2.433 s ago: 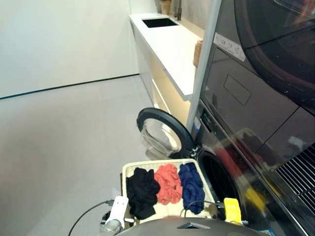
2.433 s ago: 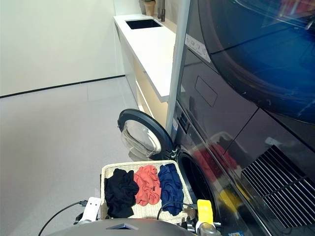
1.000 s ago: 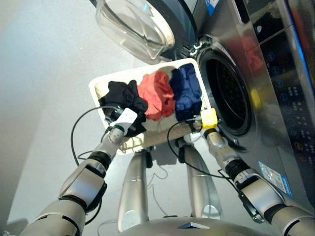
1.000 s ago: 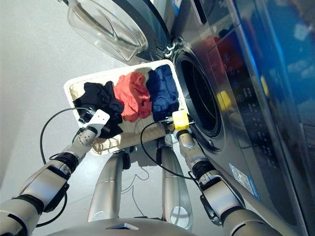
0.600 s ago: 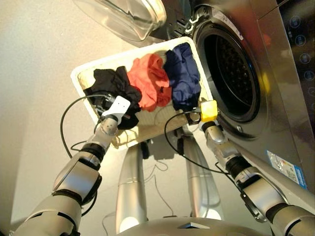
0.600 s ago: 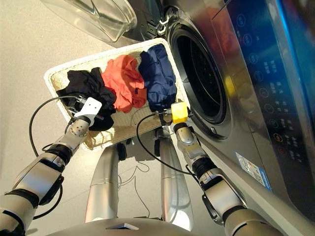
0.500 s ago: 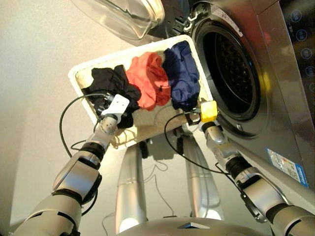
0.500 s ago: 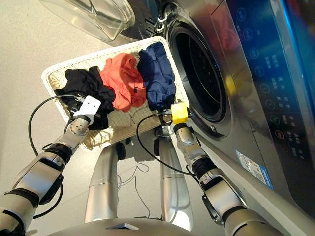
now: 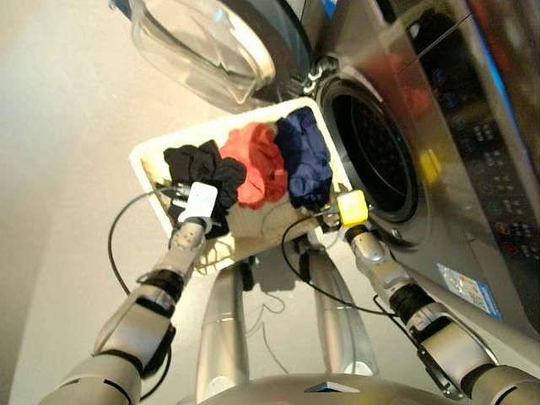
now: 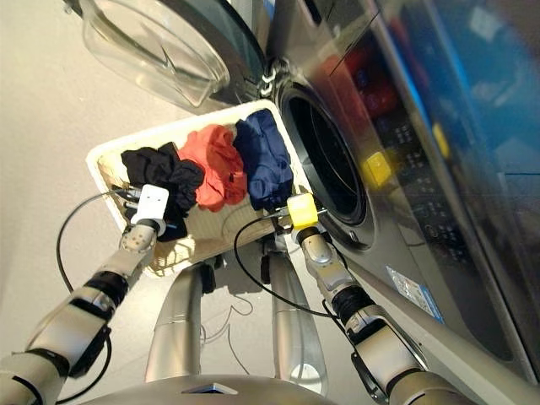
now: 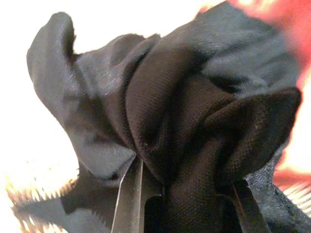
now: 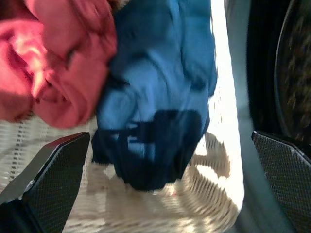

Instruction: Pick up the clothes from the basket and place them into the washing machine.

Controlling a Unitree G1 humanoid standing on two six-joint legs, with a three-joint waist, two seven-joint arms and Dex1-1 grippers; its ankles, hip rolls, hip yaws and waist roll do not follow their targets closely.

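Left end effector [image 11: 187,204] has pushed into black garment [image 9: 202,165], clamped on it; right end effector [image 12: 165,160] spread above navy garment [image 12: 155,97].

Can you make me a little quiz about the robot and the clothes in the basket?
1. True or false: the washing machine door is open.
2. Which garment in the basket lies nearest the drum hole? A) black garment B) coral-red garment C) navy blue garment
3. Fill in: the left claw has its fingers around the ____ garment, and the right claw is open.

Key: 1 true; 2 C; 3 black.
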